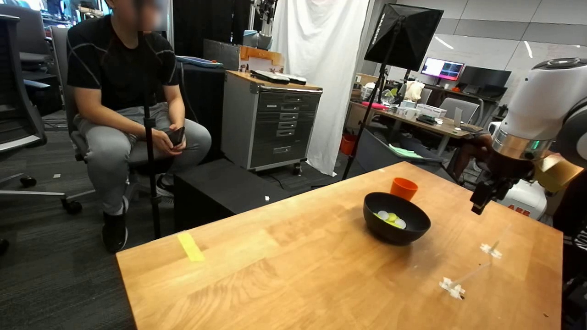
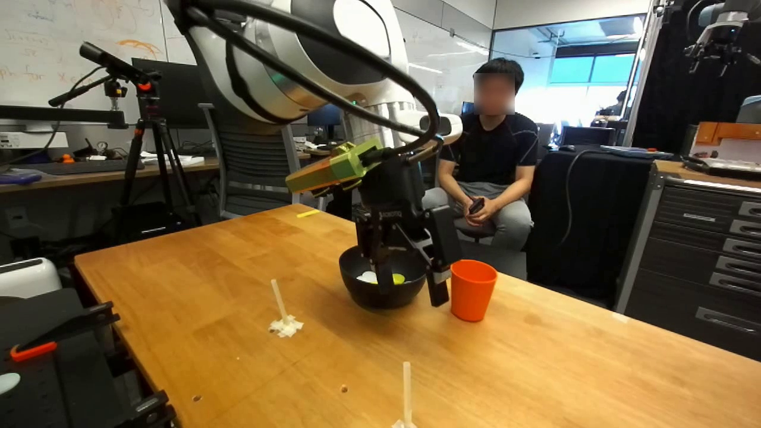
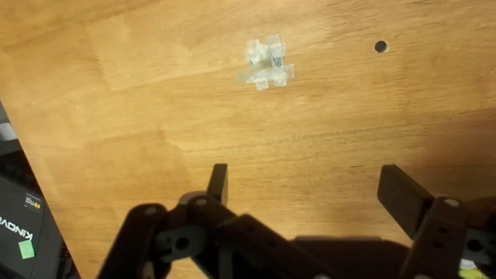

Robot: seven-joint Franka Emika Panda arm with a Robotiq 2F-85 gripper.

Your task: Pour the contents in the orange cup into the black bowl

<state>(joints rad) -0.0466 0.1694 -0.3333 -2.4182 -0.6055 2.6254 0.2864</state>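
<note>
The orange cup (image 1: pixel 403 189) (image 2: pixel 472 292) stands upright on the wooden table, close beside the black bowl (image 1: pixel 395 237) (image 2: pixel 355 292). How much is inside the cup cannot be seen. White and yellow round bits, the contents (image 1: pixel 390 219) (image 2: pixel 398 279), lie in the bowl, and a few pale and yellow ones peek in at the wrist view's lower right corner. My gripper (image 3: pixel 301 166) (image 2: pixel 412 292) hangs above the table with its fingers wide apart and only bare wood behind the gap. In an exterior view its fingers overlap the bowl and come near the cup's edge; it touches neither visibly.
Two thin pale sticks (image 2: pixel 278 300) (image 2: pixel 406 389) rise from taped patches on the table (image 1: pixel 275 266). Yellow tape (image 1: pixel 190 246) marks one table edge. A person (image 1: pixel 124 91) sits beyond the table's edge. Black equipment (image 3: pixel 17 217) lies past the edge in the wrist view.
</note>
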